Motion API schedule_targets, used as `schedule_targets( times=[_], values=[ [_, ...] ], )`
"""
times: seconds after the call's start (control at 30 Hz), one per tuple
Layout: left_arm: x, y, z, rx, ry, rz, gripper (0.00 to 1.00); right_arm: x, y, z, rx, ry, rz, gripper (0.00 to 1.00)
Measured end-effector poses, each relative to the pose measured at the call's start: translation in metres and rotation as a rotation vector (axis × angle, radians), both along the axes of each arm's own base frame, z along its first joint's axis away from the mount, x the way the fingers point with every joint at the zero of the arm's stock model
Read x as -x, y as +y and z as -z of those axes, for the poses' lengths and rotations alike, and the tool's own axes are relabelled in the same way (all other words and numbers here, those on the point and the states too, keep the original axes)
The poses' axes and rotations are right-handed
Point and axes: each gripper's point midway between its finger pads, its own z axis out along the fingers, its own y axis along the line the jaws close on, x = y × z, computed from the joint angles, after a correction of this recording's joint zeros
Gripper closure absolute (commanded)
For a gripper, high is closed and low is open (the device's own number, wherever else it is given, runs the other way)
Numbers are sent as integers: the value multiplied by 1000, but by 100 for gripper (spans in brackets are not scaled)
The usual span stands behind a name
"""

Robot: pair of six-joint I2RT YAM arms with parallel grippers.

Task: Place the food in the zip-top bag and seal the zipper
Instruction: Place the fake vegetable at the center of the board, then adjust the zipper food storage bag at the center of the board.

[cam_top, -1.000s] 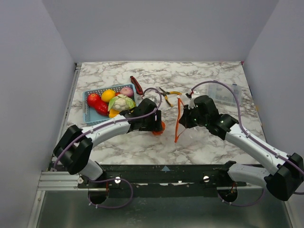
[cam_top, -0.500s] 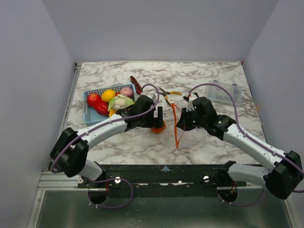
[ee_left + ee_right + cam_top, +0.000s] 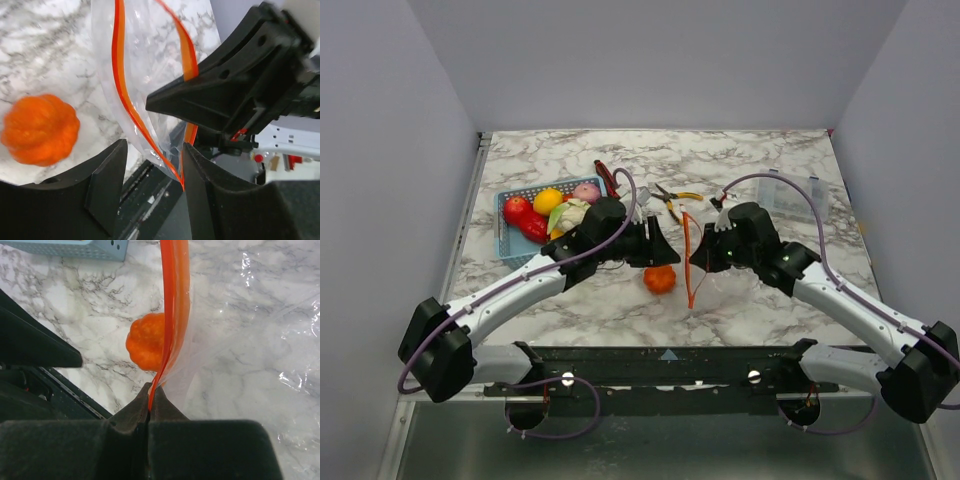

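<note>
An orange ribbed food piece [image 3: 660, 279] lies on the marble just left of the zip-top bag [image 3: 725, 285], outside its mouth. My right gripper [image 3: 703, 258] is shut on the zipper [image 3: 691, 268], holding that orange-red edge up; the right wrist view shows the strip [image 3: 170, 305] pinched at the gripper [image 3: 150, 407], with the orange piece [image 3: 145, 341] behind it. My left gripper [image 3: 656, 242] hovers above and beyond the orange piece [image 3: 41, 130], open, nothing between its fingers [image 3: 107, 182]. The bag's mouth [image 3: 145, 75] gapes ahead of it. More food [image 3: 570, 213] sits in the basket.
A blue basket [image 3: 506, 240] at the left holds red, yellow, purple-pink pieces and a cauliflower. A dark red-handled knife [image 3: 607, 178] and yellow-handled pliers [image 3: 676, 198] lie behind the grippers. A rigid clear box [image 3: 787, 196] stands at the back right.
The left gripper rose higher above the orange piece, which still lies free on the table, and drew back away from it. The right gripper kept its hold on the zipper.
</note>
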Motion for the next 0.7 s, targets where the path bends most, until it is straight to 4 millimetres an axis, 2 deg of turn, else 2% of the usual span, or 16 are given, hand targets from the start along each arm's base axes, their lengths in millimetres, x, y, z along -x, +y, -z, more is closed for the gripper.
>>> schedule_targets(
  times=[0.27,0.37,0.57,0.7],
  values=[
    [14,-21,15,42,103,71,58,-2,3,-13,-43,-20,16,100],
    [13,-27,20,43,122,78,66,-2,3,-14,-48,-19,19,100],
    [10,-34,36,26,158,78,62,-2,4,-16,-57,-20,23,100],
    [10,-35,35,28,152,75,61,-2,3,-18,-61,-24,24,100]
  ],
)
